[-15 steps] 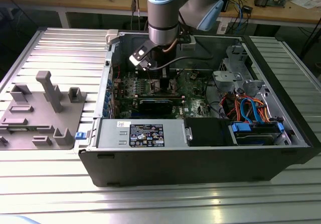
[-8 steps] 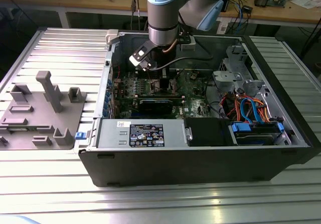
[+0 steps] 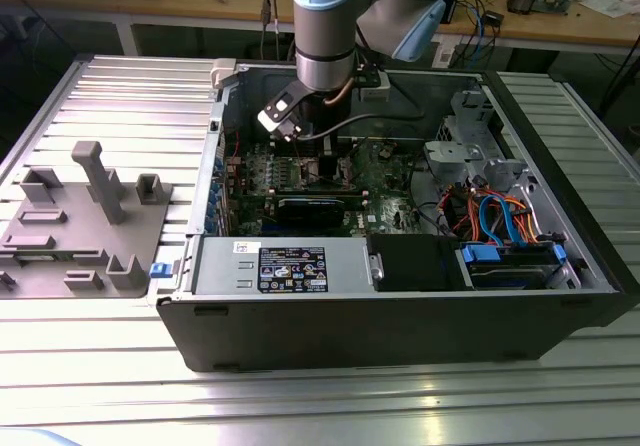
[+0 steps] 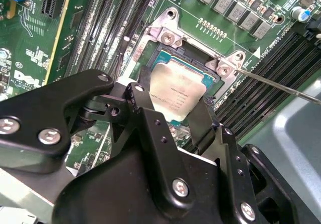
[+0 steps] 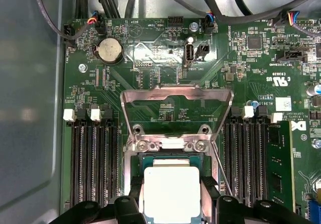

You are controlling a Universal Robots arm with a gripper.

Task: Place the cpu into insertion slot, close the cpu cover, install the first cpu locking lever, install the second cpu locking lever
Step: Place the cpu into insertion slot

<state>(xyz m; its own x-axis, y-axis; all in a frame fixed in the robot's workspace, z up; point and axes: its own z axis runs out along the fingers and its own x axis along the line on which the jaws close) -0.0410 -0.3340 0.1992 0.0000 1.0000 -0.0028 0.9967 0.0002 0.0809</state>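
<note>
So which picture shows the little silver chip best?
The first wrist view: the cpu faces the camera squarely. The second wrist view shows it slanted, partly behind the gripper. In the exterior view the arm stands over it.

Silvery cpu (image 5: 171,191) at insertion slot (image 5: 165,160), cpu cover (image 5: 150,91) raised.

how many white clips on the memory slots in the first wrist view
4. Two white clips sit at the memory slot ends on one side of the raised cpu cover, two on the other side. More may be hidden at the slots' far ends.
</note>
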